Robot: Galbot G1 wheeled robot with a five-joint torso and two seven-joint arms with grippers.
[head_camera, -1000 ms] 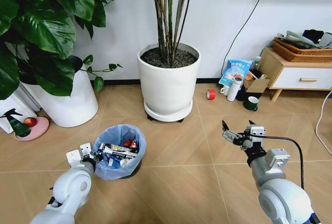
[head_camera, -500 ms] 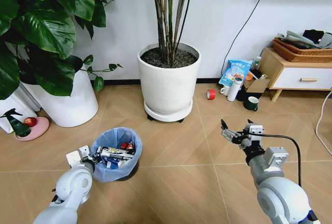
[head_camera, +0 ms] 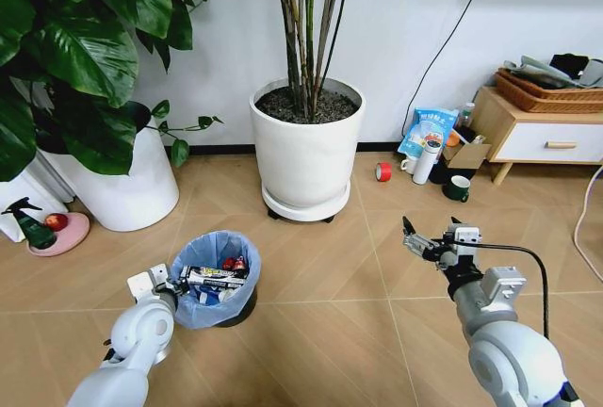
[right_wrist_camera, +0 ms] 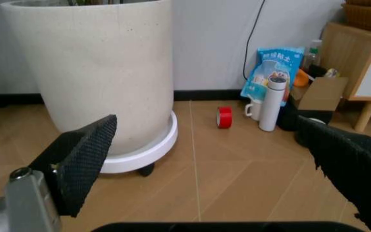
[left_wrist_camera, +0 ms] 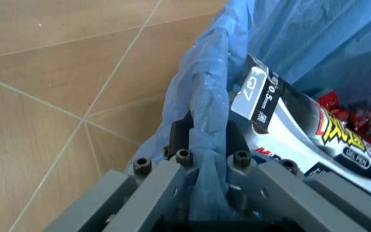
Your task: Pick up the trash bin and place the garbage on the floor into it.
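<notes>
The trash bin (head_camera: pixel 216 278) sits on the floor (head_camera: pixel 320 332), its crinkled light-blue bag (left_wrist_camera: pixel 205 125) folded over the rim, and the left gripper (head_camera: pixel 175 284) has it by the near-left edge. From the left wrist, the grey fingers (left_wrist_camera: pixel 172 179) are clamped on that bag-covered rim, one outside the bin and one inside. Just past the inner finger lies the garbage: a black-and-white wrapper (left_wrist_camera: pixel 289 125) with yellow lettering, flat across the bin's mouth, and beyond it something red and crinkly (left_wrist_camera: pixel 359 121), though what it is I can't quite make out. In the head view the same wrapper (head_camera: pixel 215 278) stretches away from the gripper across the opening, with the red bits (head_camera: pixel 233 263) at the far side.

Over on the other side, the right gripper (head_camera: pixel 426 244) hangs above bare floor, well apart from the bin, its black textured fingers (right_wrist_camera: pixel 82 159) spread wide with nothing between them. Ahead and to the left of it stands the big white plant pot (right_wrist_camera: pixel 95 72) on its wheeled saucer. Farther off, by the wall, are a red tape roll (right_wrist_camera: pixel 224 117), a white bottle (right_wrist_camera: pixel 270 103), a blue-and-white bag (right_wrist_camera: pixel 269 72) and a wooden cabinet (head_camera: pixel 537 136). Beyond the left gripper stands a second white pot (head_camera: pixel 127 181) with a leafy plant.
</notes>
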